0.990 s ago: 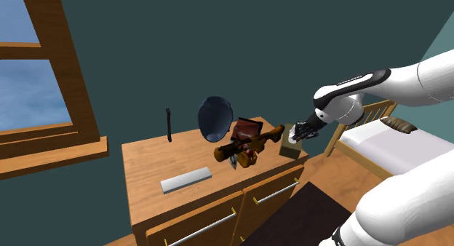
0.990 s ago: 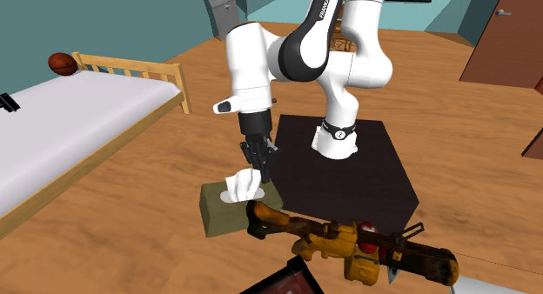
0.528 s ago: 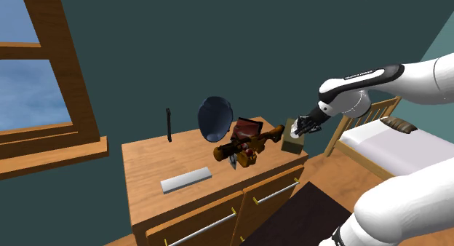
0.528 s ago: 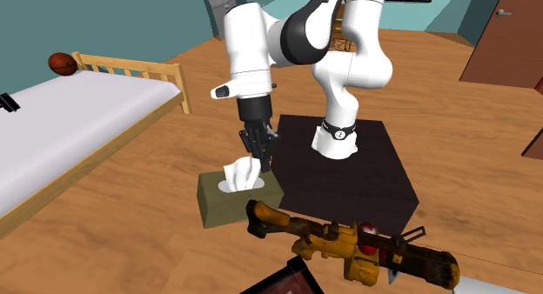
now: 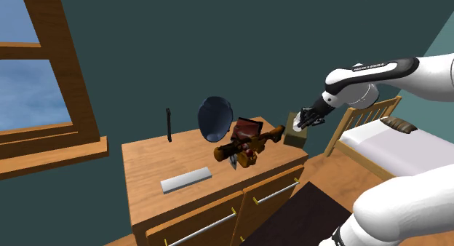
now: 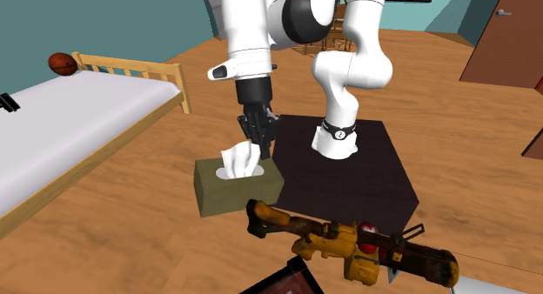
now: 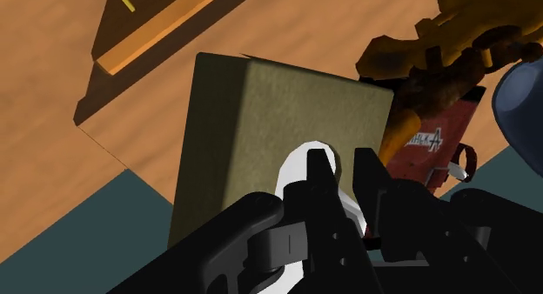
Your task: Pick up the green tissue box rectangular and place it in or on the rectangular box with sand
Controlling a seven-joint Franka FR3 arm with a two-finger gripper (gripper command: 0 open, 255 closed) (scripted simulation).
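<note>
Claw [image 6: 259,150] clasps olive box's tissue; shoulder view shows flat grey box [image 5: 185,181].

Counted from my post: one dresser [image 5: 145,163] with two bar handles [image 5: 277,191]. One tissue box [image 6: 228,195], one orange gun [image 6: 335,241], one red box [image 5: 248,127], one blue bowl [image 5: 215,118], one grey slab [image 5: 185,180], one black stick [image 5: 169,125]. One bed [image 6: 61,123], one ball [image 6: 59,63], one window [image 5: 73,77]. My one gripper [image 7: 345,175] has two fingers [image 7: 320,175].

The arm [image 5: 407,66] stretches out, its downward pincer [image 6: 260,150] clamped on the box's tissue.
</note>
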